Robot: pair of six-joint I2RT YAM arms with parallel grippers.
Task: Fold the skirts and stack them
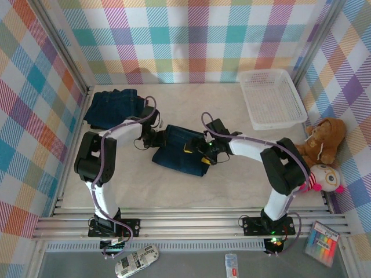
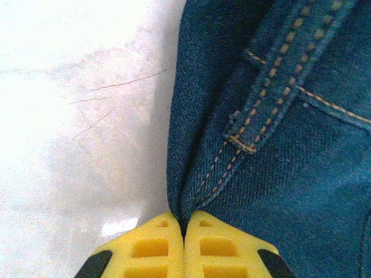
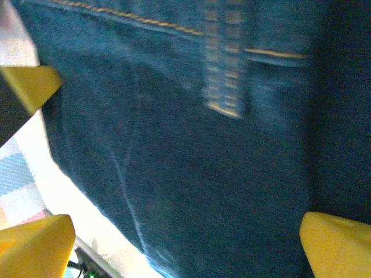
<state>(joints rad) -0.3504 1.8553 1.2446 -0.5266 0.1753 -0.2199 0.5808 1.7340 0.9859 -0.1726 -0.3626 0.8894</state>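
Left gripper (image 2: 184, 231): in your left wrist view the yellow pads are pressed together at 6 o'clock. The folded edge of the denim skirt (image 2: 278, 174) is pinched between their tips. A belt loop with tan stitching runs up from the middle toward 1 o'clock. Bare table (image 2: 69, 116) fills the 9 o'clock half.

Right gripper (image 3: 185, 243): jaws spread wide, with yellow tips at 8 and 4 o'clock of the right wrist view. The same skirt spans the gap between them. That view is blurred, so you can't tell whether either tip touches the cloth.

From the top camera, that skirt sits folded flat around mid-table. The left gripper is on its 9 o'clock edge and the right gripper on its 3 o'clock edge.

Farther out:
- A second denim skirt (image 1: 115, 107) lies flat toward 10 o'clock of the table, well apart from the first.
- A white mesh basket (image 1: 264, 74) sits in the 1 o'clock corner.
- A brown teddy bear (image 1: 324, 139) is at 3 o'clock against the wall.
- A white plush toy with pink trim (image 1: 324, 176) sits just beside the bear, on its 6 o'clock side.
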